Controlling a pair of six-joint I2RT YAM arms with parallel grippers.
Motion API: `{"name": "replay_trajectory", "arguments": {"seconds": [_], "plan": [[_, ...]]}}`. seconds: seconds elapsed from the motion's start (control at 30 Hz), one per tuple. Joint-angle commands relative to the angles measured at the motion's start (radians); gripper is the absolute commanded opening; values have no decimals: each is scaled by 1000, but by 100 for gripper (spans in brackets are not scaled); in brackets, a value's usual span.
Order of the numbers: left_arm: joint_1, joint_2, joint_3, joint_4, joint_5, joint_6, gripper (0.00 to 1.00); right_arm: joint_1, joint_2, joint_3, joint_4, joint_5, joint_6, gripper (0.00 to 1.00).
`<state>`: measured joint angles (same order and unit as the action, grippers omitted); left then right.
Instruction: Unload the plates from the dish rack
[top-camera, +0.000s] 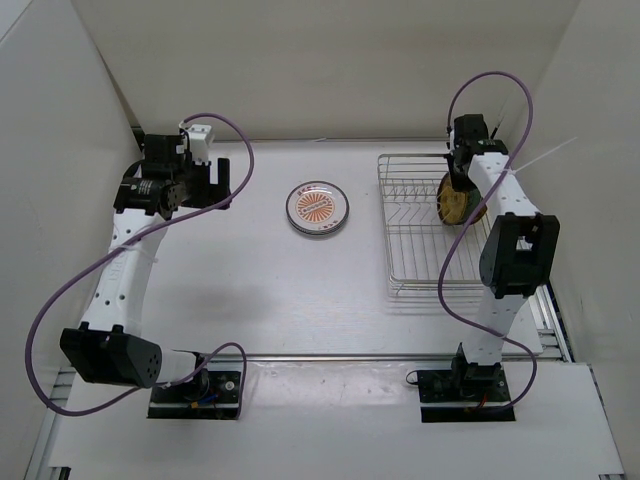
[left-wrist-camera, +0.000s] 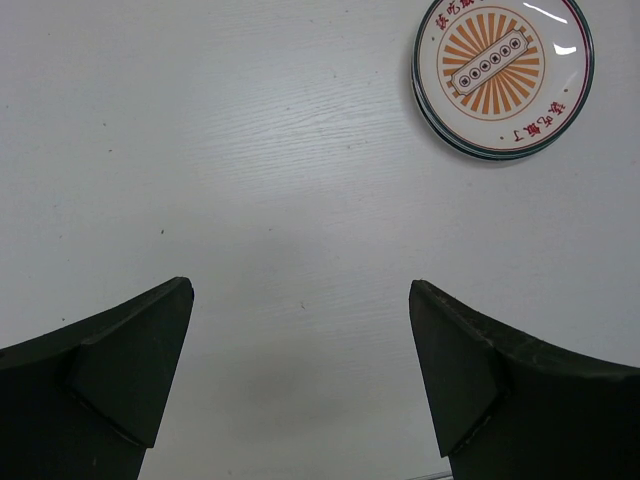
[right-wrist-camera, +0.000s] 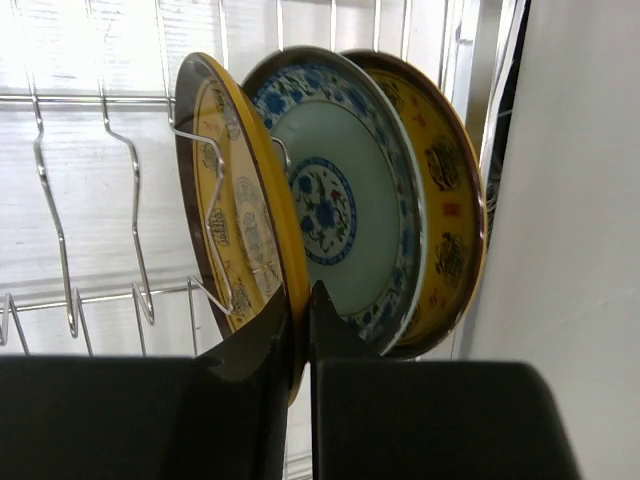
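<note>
Yellow with a brown pattern, the front plate (right-wrist-camera: 235, 200) stands on edge at the upper right of the dish rack (top-camera: 410, 250). A blue-patterned plate (right-wrist-camera: 335, 200) and a second yellow plate (right-wrist-camera: 445, 210) stand close beside it. The lift should probably go straight up along the slot, clearing the wire prongs (right-wrist-camera: 135, 220) without dragging the blue neighbour. The right gripper (right-wrist-camera: 303, 335) is nearly closed, pinching that front plate's upper rim. The left gripper (left-wrist-camera: 300, 340) hangs wide apart and holds nothing, over the table (left-wrist-camera: 200, 150) to the left of the sunburst plate (left-wrist-camera: 500, 70).

Red Chinese characters stood in two groups on the rim of the orange sunburst plate (left-wrist-camera: 503, 75); they were too small to read surely.
</note>
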<state>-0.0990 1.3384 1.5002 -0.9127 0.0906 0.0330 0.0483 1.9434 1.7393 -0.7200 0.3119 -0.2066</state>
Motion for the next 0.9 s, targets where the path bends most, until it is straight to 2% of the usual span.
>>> {"name": "replay_trajectory", "arguments": {"seconds": [0.0, 0.07, 0.27, 0.57, 0.73, 0.87], "plan": [[7, 7, -3, 6, 29, -8, 100, 8, -26, 55, -48, 67, 56, 5], [7, 7, -3, 6, 29, -8, 100, 18, -26, 75, -62, 91, 56, 1], [7, 16, -3, 6, 40, -8, 100, 27, -40, 100, -98, 165, 67, 1], [7, 16, -50, 41, 40, 21, 100, 77, -164, 135, -46, 438, -14, 1], [7, 16, -51, 92, 52, 31, 100, 130, -294, 149, -22, 449, -65, 1], [7, -13, -23, 135, 147, 22, 100, 191, -379, 192, -90, 394, -30, 1]]}}
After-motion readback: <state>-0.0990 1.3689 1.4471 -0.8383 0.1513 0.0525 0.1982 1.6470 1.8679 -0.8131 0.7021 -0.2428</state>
